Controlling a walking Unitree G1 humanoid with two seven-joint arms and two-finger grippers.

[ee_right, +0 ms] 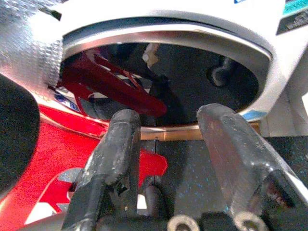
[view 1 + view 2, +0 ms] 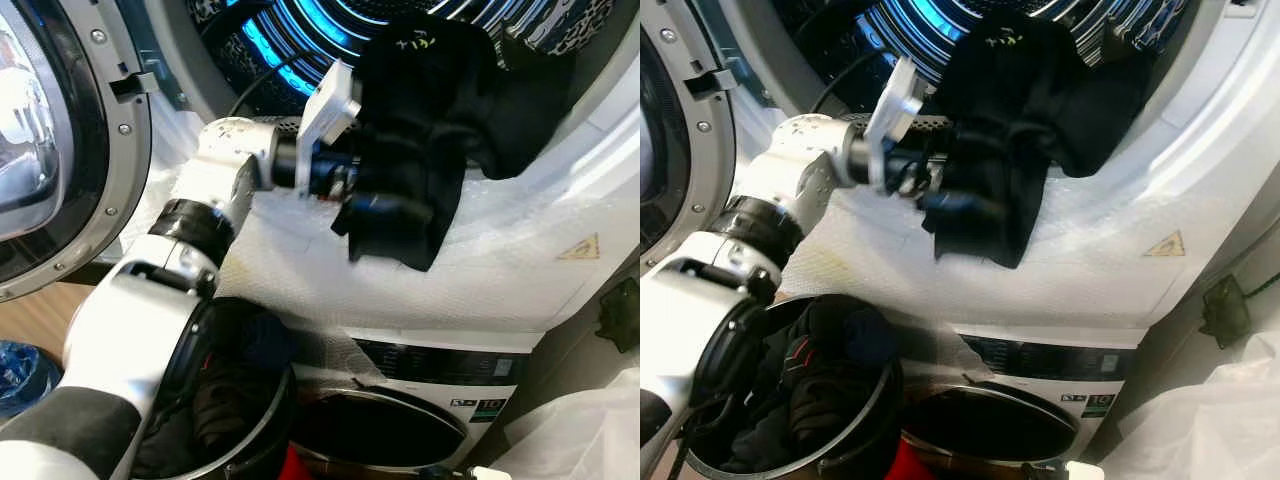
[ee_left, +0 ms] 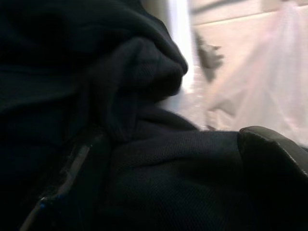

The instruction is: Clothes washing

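Black clothing, a bunched dark knit garment [image 2: 420, 150], sits against my wide-open left gripper [image 2: 365, 200] at centre frame, its upper part lying over the lip of the upper machine's blue-lit steel drum [image 2: 330, 40] while its lower end hangs down the white front panel [image 2: 450, 290]. In the left wrist view the fabric [image 3: 96, 120] presses right against one black finger [image 3: 274, 154]. Outward, the round grey-rimmed glass door [image 2: 60, 150] stands swung wide at upper left. Lower left, I see a dark round laundry basket [image 2: 810, 400] full of dark clothes. My right gripper [image 1: 168, 144] hangs with fingers apart before the lower machine's opening [image 1: 192, 86], red cloth [image 1: 62, 159] beside it.
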